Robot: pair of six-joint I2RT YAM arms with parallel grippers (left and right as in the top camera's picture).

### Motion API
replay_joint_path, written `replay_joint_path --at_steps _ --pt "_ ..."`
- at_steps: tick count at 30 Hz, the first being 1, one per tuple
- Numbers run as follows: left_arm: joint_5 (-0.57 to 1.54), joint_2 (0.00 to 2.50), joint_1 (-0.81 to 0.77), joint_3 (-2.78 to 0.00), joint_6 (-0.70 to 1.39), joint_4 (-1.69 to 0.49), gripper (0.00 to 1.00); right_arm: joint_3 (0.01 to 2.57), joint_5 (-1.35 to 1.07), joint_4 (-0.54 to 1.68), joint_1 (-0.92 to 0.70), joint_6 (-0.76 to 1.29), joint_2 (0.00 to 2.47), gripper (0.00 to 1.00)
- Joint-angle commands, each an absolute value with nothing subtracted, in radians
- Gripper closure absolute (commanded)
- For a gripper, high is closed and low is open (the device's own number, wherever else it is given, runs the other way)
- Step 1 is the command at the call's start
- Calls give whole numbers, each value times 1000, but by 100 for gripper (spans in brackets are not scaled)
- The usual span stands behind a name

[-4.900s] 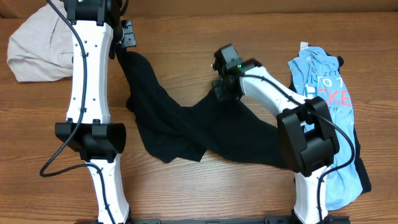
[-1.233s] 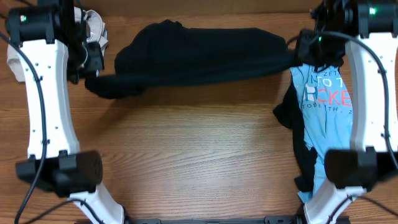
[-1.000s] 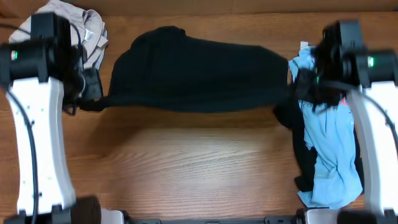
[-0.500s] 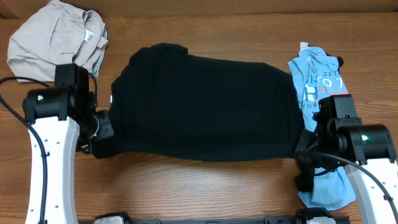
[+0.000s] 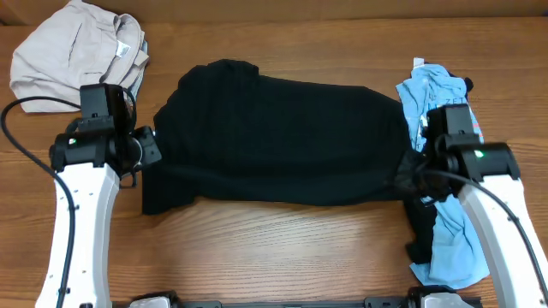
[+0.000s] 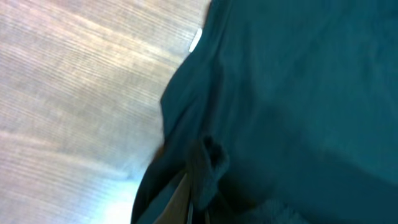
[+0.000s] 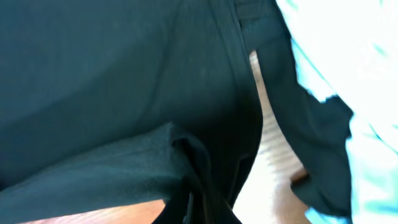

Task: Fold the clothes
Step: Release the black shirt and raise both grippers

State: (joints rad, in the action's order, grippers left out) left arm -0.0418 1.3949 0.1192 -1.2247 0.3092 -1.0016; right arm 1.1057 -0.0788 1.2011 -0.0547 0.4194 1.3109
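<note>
Black garment [image 5: 282, 137] farther back, between left end effector [image 5: 147, 156], right end effector [image 5: 409, 173]

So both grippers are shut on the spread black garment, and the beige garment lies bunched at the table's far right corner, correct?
Not quite. The overhead view shows the beige garment bunched at the far left corner of the table. The rest holds: left gripper and right gripper are shut on the spread black garment.

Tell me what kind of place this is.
Probably a robotics test bench, not a home laundry: a wooden table, two white robot arms at its near edge, and a black garment spread between a beige heap and a light blue T-shirt.
</note>
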Motion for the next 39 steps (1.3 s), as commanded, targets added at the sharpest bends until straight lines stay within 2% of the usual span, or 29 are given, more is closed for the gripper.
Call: replay_joint_path --at_steps 1,17,18,20,23,24,27,31,33,35,39 --pt "-52 1454 117 -1207 322 -939 96 1098 -38 1156 -57 427 1380 96" --pt "-52 1728 51 -1207 318 -635 96 1098 10 924 -55 426 1676 96" --pt "-52 1737 42 -1207 318 -614 95 1098 10 906 -55 423 1693 96" --pt "-52 1747 26 -1207 318 -585 85 1098 10 871 -55 423 1727 94" --pt "-56 1751 8 -1207 317 -558 60 1098 7 836 -55 419 1768 63" --pt "-57 1751 6 -1207 308 -549 47 1099 6 833 -55 419 1776 54" --pt "-56 1751 9 -1213 260 -535 28 1112 6 834 -54 419 1771 39" --pt "-51 1750 30 -1307 201 -608 19 1206 -9 899 -41 389 1747 32" --pt "-37 1750 37 -1399 187 -671 14 1292 -28 955 -32 348 1728 26" --pt "37 1750 39 -1512 98 -714 14 1399 -59 1015 -27 292 1718 20" --pt "104 1775 28 -1714 -22 -733 16 1615 -73 1131 -27 220 1718 16"
